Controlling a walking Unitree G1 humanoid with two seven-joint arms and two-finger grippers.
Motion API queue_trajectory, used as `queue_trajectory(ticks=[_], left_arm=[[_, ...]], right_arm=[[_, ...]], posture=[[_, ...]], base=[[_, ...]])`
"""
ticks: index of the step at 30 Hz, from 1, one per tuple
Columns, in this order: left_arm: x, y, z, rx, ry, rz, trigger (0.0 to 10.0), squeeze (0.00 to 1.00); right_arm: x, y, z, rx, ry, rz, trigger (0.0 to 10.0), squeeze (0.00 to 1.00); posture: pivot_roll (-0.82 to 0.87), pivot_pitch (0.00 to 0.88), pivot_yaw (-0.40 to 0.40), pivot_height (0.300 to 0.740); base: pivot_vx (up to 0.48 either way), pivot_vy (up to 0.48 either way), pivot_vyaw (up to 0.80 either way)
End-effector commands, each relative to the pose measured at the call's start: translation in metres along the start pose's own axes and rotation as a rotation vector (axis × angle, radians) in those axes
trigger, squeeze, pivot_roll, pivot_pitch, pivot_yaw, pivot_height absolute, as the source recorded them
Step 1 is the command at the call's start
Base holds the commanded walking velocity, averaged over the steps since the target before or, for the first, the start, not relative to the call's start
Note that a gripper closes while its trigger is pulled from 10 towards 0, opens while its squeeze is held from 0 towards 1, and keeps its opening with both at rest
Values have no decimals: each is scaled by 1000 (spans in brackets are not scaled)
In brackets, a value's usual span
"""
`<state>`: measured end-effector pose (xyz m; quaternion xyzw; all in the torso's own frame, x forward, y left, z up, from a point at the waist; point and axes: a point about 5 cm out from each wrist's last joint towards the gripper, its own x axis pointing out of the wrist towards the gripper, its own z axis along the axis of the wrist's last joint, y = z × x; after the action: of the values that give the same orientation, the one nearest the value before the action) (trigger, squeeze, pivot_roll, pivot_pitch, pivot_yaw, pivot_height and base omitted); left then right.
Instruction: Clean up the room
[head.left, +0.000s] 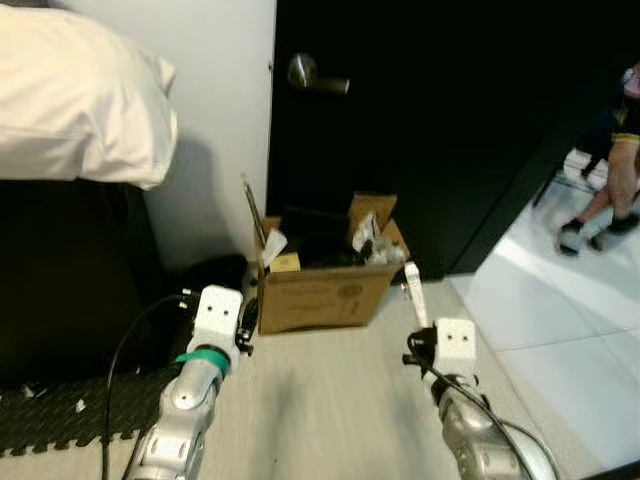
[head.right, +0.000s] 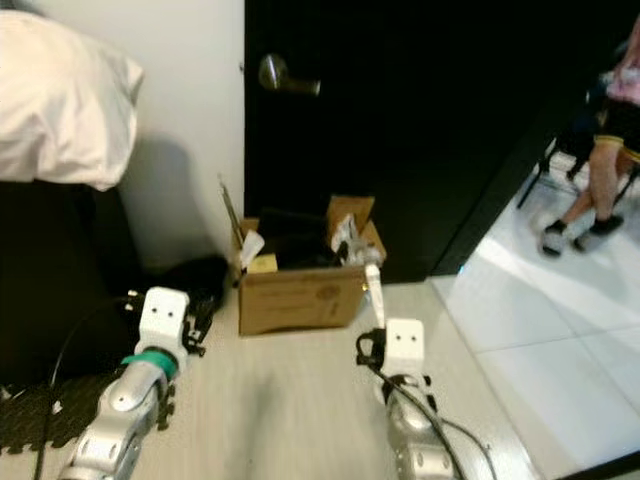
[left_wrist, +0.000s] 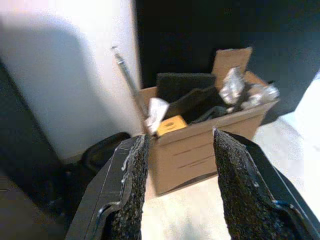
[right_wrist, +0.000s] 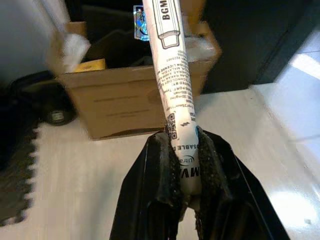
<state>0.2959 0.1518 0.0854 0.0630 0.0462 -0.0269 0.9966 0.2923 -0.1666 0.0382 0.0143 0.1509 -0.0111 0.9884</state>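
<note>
The right gripper (right_wrist: 184, 165) is squeezed tight around a white tube (right_wrist: 172, 70) with black print. The tube sticks up and points toward the box (head.left: 320, 295), just near of its right corner. The tube's top end is cut off in the right wrist view. The left gripper (left_wrist: 177, 185) is wide apart and holds nothing, near the box's left side.

The box sits on the floor by a dark door (head.left: 420, 120). It is full of dark, blurry stuff and crinkly wrap (left_wrist: 235, 87) that is hard to make out. A pillow (head.left: 75, 95) lies far left. A person's legs (head.left: 600, 210) show far right, mostly cut off.
</note>
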Motion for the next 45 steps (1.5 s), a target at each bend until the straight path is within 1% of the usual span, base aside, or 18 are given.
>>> queue_trajectory(ticks=[1,10,22,33,38,45], left_arm=[[-2,-5,-3,-16,11,-14,10000,0],[-1,-4,-2,-18,9,-11,10000,0],[-1,-4,-2,-20,6,-13,10000,0],[-2,-5,-3,-19,8,-15,10000,0],[-2,-5,-3,-19,9,-16,10000,0],[-2,-5,-4,-21,11,-17,10000,0]], right_arm=[[-2,-7,-6,3,26,-20,10000,0],[-3,-6,-5,9,23,-10,10000,0],[-3,-5,-4,15,12,11,10000,0],[-4,-5,-7,7,28,14,10000,0],[-4,-5,-10,-9,51,10,10000,0],[-4,-5,-10,-9,47,13,10000,0]], posture=[[111,0,-63,740],[112,0,-66,740],[112,0,-66,740],[110,0,-74,740],[110,0,-74,740],[110,0,-74,740]], base=[[266,0,0],[269,0,0],[278,0,-769],[279,0,-800],[278,0,0],[279,0,0]])
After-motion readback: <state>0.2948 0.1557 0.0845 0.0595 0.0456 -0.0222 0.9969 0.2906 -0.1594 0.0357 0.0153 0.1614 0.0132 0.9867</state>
